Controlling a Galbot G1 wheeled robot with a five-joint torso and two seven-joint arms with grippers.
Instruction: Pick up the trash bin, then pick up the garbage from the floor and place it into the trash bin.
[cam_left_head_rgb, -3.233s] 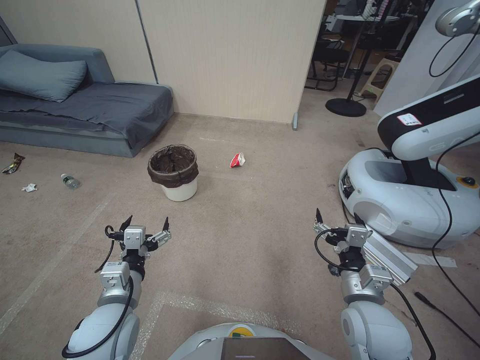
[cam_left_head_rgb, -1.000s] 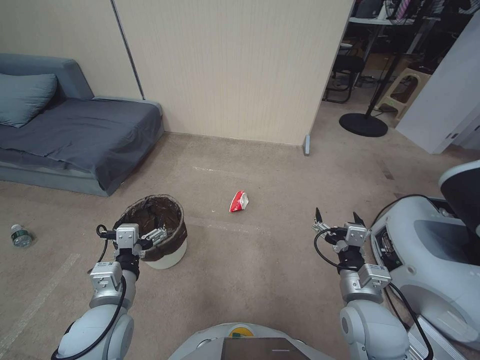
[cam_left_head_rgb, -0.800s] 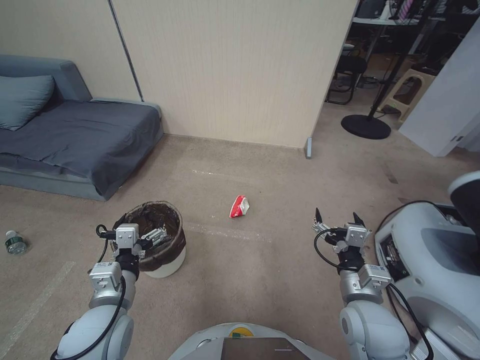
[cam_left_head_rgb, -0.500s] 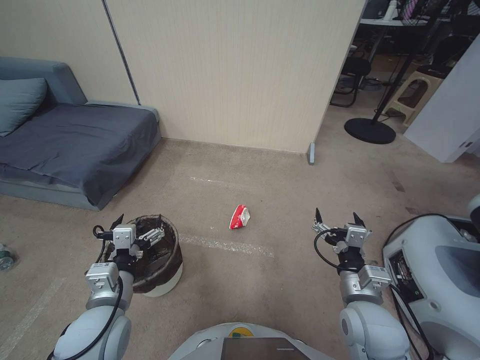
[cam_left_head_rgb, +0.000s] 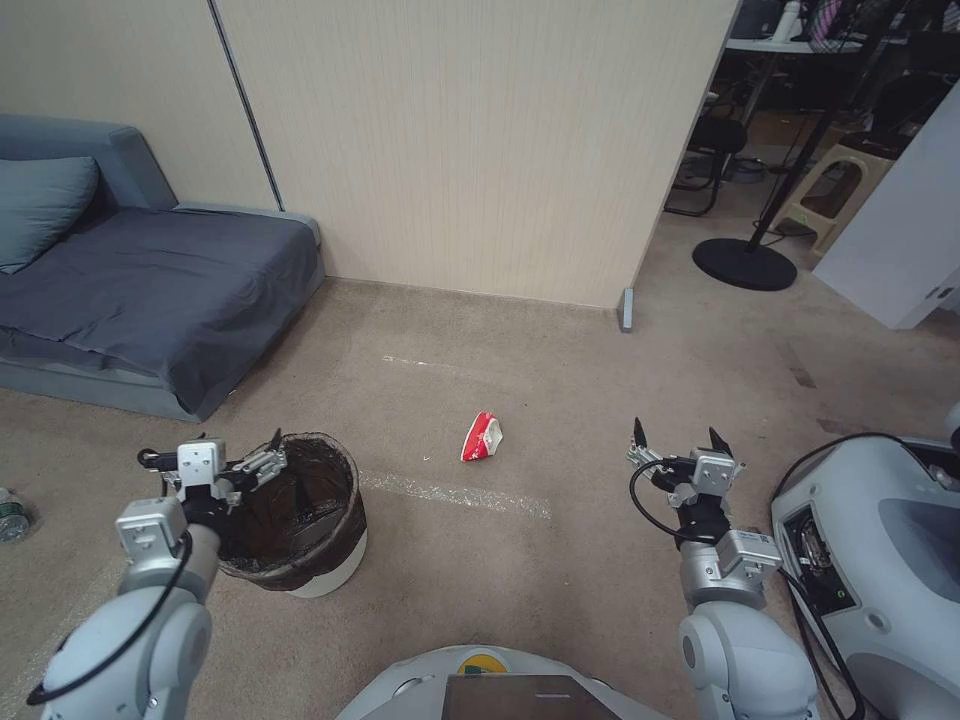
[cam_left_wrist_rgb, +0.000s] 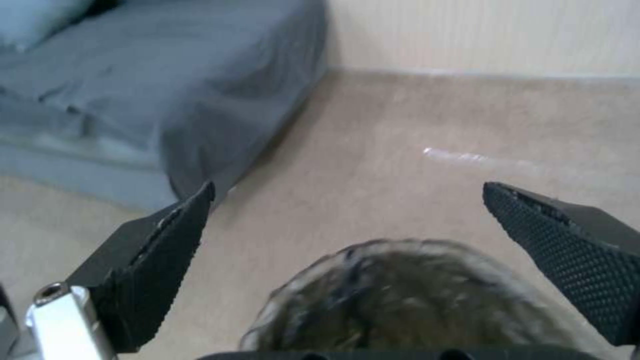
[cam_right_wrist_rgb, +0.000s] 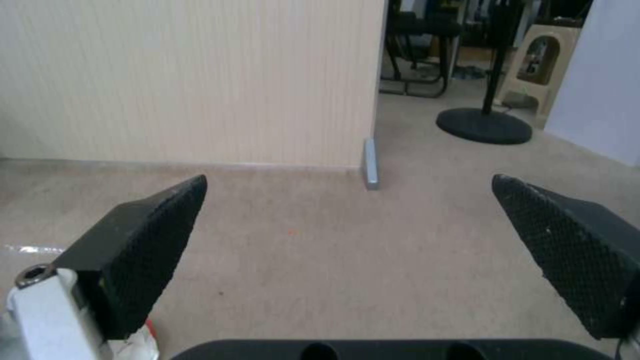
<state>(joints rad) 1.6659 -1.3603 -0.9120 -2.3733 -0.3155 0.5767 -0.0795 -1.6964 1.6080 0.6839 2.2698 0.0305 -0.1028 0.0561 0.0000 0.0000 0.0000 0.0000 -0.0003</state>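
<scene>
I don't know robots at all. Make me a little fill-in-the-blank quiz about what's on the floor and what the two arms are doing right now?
1. The left gripper hovers at the rim of the ____, jaws open.
2. The trash bin is lined with a dark ____.
3. The red-and-white wrapper lies on the ____, between both arms.
4. The right gripper holds ____, jaws open.

Missing words: trash bin; bag; carpet; nothing

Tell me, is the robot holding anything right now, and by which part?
Nothing. The left gripper hovers open over the trash bin; the right gripper is open and empty.
</scene>
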